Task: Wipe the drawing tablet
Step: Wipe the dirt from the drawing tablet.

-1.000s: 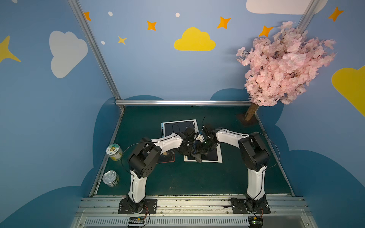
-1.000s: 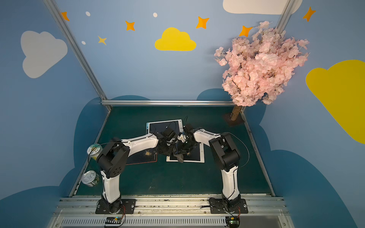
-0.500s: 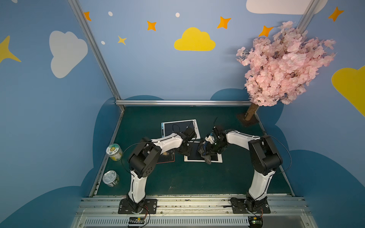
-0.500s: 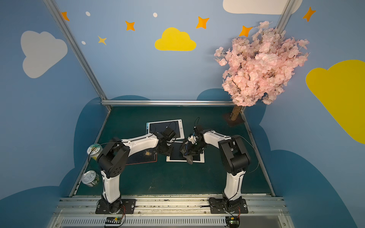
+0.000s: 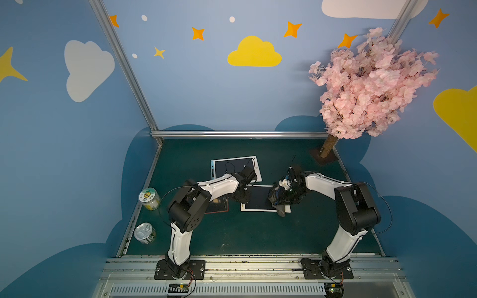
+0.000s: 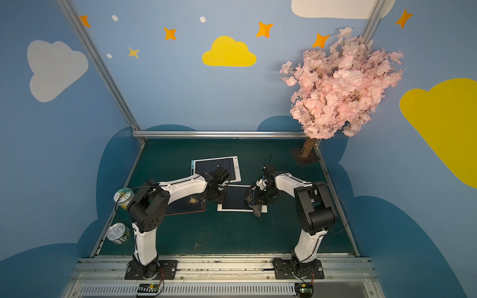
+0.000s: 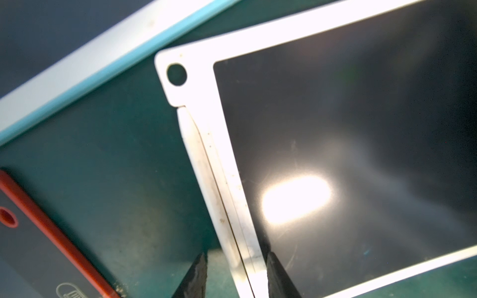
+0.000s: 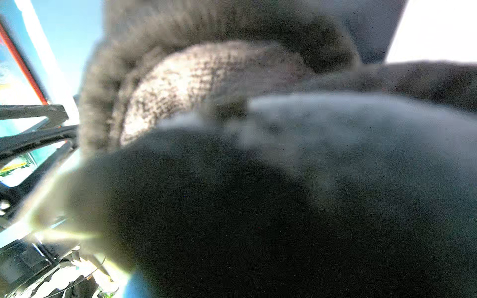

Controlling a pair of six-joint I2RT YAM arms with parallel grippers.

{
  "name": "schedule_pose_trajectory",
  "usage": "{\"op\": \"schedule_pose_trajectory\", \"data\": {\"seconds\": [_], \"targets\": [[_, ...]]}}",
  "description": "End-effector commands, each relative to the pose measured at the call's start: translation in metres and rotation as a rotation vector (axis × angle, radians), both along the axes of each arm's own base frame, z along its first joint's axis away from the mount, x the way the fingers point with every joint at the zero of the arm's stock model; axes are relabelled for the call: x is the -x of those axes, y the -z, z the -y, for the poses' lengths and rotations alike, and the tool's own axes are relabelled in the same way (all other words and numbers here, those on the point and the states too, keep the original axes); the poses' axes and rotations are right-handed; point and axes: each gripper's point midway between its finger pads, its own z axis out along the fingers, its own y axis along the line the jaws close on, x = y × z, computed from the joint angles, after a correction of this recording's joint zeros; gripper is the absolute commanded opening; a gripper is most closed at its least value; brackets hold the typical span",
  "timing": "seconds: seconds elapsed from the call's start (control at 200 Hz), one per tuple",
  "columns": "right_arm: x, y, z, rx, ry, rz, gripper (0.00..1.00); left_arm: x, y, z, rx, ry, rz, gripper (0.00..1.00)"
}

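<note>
A red-framed dark tablet lies toward the left of the green table, partly under the left arm. The left gripper stands narrowly parted, its 2 black fingertips straddling the left border of the white-framed black drawing tablet, which lies flat at the table's middle with a blue-framed tablet just behind it. At the white tablet's near right corner, the right gripper is clamped on a grey knitted cloth.
</note>
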Motion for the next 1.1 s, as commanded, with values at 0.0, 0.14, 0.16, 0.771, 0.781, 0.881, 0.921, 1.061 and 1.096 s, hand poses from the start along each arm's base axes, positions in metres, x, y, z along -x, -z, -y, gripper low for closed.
{"op": "schedule_pose_trajectory", "data": {"seconds": [0.0,0.14,0.16,0.771,0.781,0.881,0.921,1.061,1.096], "targets": [[0.034,0.019,0.037,0.176,0.041,-0.13,0.0,0.008,0.015,-0.005,-0.037,-0.003,-0.047,0.39],[0.035,0.016,0.049,0.237,0.066,-0.134,0.0,0.007,0.015,-0.004,-0.034,-0.006,-0.047,0.39],[0.036,0.016,0.051,0.247,0.068,-0.137,0.0,0.007,0.015,-0.004,-0.034,-0.007,-0.047,0.39],[0.048,0.024,0.11,0.333,0.259,-0.25,0.0,0.008,0.014,-0.004,-0.031,-0.008,-0.048,0.39],[0.048,0.024,0.112,0.335,0.266,-0.253,0.0,0.008,0.015,-0.004,-0.031,-0.008,-0.051,0.39],[0.049,0.023,0.125,0.363,0.302,-0.263,0.0,0.009,0.016,-0.005,-0.033,-0.011,-0.054,0.39],[0.049,0.021,0.132,0.387,0.319,-0.26,0.0,0.009,0.015,-0.004,-0.031,-0.01,-0.052,0.39],[0.049,0.007,0.158,0.503,0.381,-0.213,0.0,0.009,0.015,-0.005,-0.033,-0.011,-0.052,0.39],[0.049,0.002,0.165,0.542,0.394,-0.198,0.0,0.009,0.014,-0.006,-0.034,-0.01,-0.051,0.39]]}}
